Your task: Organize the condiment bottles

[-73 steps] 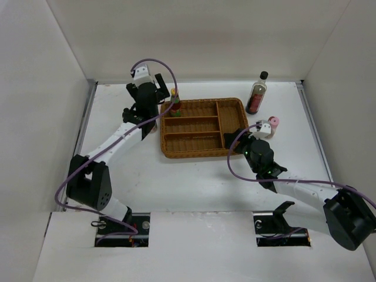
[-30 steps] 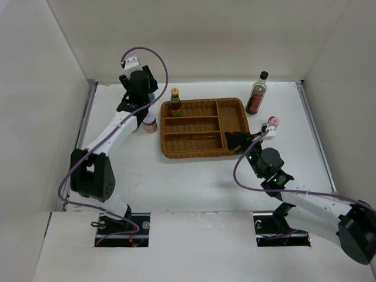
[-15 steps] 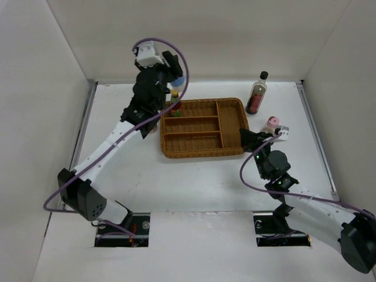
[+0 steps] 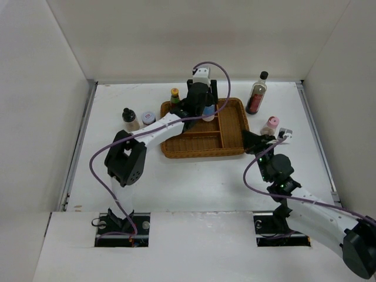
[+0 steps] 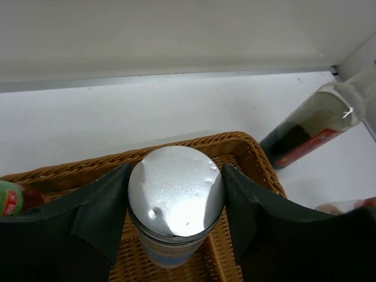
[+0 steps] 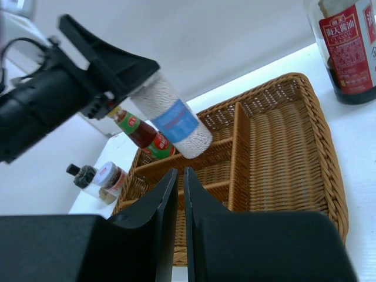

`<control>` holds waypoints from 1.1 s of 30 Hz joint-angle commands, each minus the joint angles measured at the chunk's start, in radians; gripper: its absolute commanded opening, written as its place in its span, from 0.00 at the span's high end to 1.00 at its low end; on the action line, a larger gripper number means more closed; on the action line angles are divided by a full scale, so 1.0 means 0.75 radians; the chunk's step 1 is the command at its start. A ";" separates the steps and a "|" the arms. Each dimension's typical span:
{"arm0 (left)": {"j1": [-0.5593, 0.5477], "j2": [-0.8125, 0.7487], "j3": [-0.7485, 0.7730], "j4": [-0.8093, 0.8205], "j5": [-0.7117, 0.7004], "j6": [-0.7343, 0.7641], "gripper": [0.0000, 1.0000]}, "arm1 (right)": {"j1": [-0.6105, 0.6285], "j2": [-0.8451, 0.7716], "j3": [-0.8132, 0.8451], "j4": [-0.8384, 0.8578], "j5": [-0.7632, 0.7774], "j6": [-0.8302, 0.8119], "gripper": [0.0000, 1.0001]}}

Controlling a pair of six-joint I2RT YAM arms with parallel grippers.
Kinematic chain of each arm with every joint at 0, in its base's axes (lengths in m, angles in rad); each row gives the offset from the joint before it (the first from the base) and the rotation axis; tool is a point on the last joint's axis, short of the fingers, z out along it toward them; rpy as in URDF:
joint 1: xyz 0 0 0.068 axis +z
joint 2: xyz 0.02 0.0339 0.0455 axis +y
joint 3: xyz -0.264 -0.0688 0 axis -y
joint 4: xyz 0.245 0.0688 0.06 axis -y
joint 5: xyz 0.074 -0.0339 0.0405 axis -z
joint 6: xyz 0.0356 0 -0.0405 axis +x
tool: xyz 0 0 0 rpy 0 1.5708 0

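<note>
My left gripper [image 4: 204, 109] is shut on the silver-lidded blue-label jar [image 5: 176, 191], holding it tilted above the back middle of the wicker tray [image 4: 200, 154]. From the right wrist the same jar [image 6: 174, 121] hangs clear of the tray floor. The yellow-capped red-green bottle [image 4: 175, 100] stands in the tray's back left corner. On the table left of the tray are the black-capped tan bottle [image 4: 128, 117] and the short red-white-lidded jar [image 4: 148, 118]. The tall dark bottle [image 4: 257, 94] stands behind the tray's right end. The pink-capped bottle [image 4: 271, 124] is just right of my right gripper [image 6: 181, 171], which is shut and holds nothing.
The tray [image 6: 332, 194] has three long compartments on its left and one wide one on its right. White walls close in the table on the left, back and right. My right gripper [image 4: 247, 138] hovers well above the tray's right rim.
My left arm has swung right from the back left corner, carrying the blue-label jar over the tray. My right gripper has shut and risen.
</note>
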 commanded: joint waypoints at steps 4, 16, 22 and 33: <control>0.034 0.067 0.176 0.229 0.039 -0.015 0.71 | -0.018 0.035 0.009 0.080 -0.017 0.019 0.84; 0.058 0.091 0.205 0.305 0.080 0.010 0.71 | -0.020 0.066 0.015 0.080 -0.017 0.019 0.82; 0.066 0.196 0.211 0.313 0.070 0.008 0.72 | -0.028 0.050 0.011 0.080 -0.017 0.019 0.81; 0.056 0.271 0.111 0.425 0.033 0.065 0.65 | -0.028 0.042 0.007 0.080 -0.015 0.019 0.79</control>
